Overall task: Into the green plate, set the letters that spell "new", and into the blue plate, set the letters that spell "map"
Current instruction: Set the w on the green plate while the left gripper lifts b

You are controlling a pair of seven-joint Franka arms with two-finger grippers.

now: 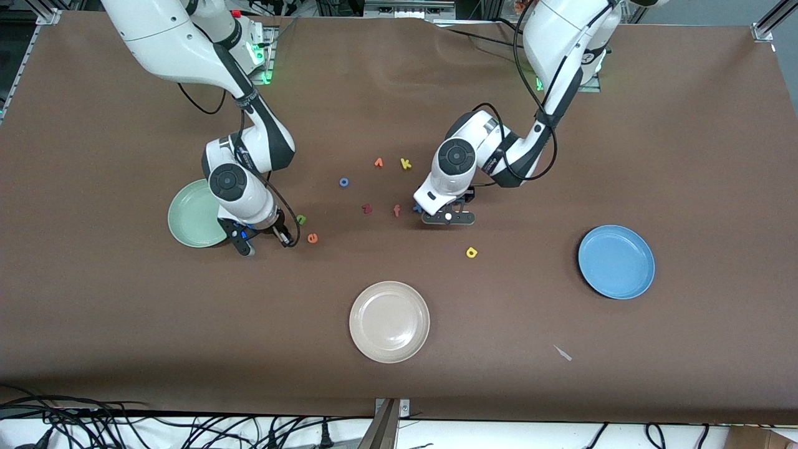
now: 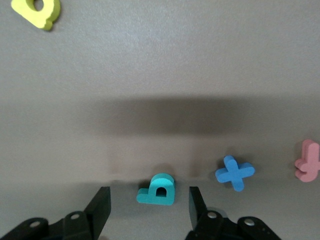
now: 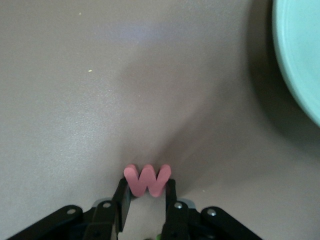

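Note:
My right gripper is low over the table beside the green plate, shut on the pinkish-red w, which lies flat between its fingers. The plate's rim shows in the right wrist view. The green n and orange e lie close by. My left gripper is down at the table and open, its fingers on either side of the teal a without touching it. The yellow p lies nearer the camera. The blue plate sits toward the left arm's end.
A beige plate sits near the front edge. Around the middle lie a blue x, a pink f, a dark red z, a blue o, an orange v-shaped letter and a yellow k.

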